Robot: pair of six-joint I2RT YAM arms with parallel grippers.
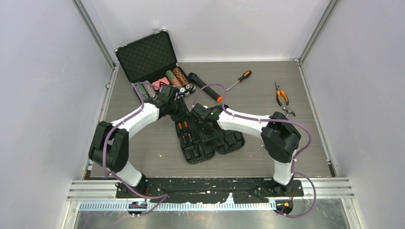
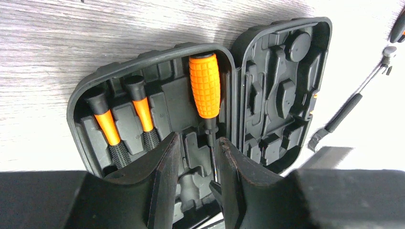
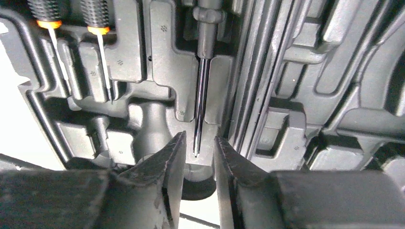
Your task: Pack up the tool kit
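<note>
Lying open on the table (image 1: 296, 152), the tool case (image 2: 76, 100) is holding one large orange-handled screwdriver (image 2: 204, 86) and two slim screwdrivers (image 2: 107, 126). Above it, the left gripper (image 2: 198, 139) and right gripper (image 3: 199, 137) are hovering with jaws parted astride the large one's shaft, gripping nothing. One loose screwdriver (image 1: 239, 79) and one pliers (image 1: 281, 94) are lying beyond.

case (image 2: 279, 90): black | screwdriver handle (image 2: 205, 86): orange, gridded | table (image 2: 95, 33): grey woodgrain

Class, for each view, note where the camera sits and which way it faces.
Top external: above and behind the robot, looking down on the table; left arm and right arm show.
Left wrist: looks past the left gripper at the open tool kit.
Right wrist: past the right gripper, close over its slots.
Wrist views share the large screwdriver.
</note>
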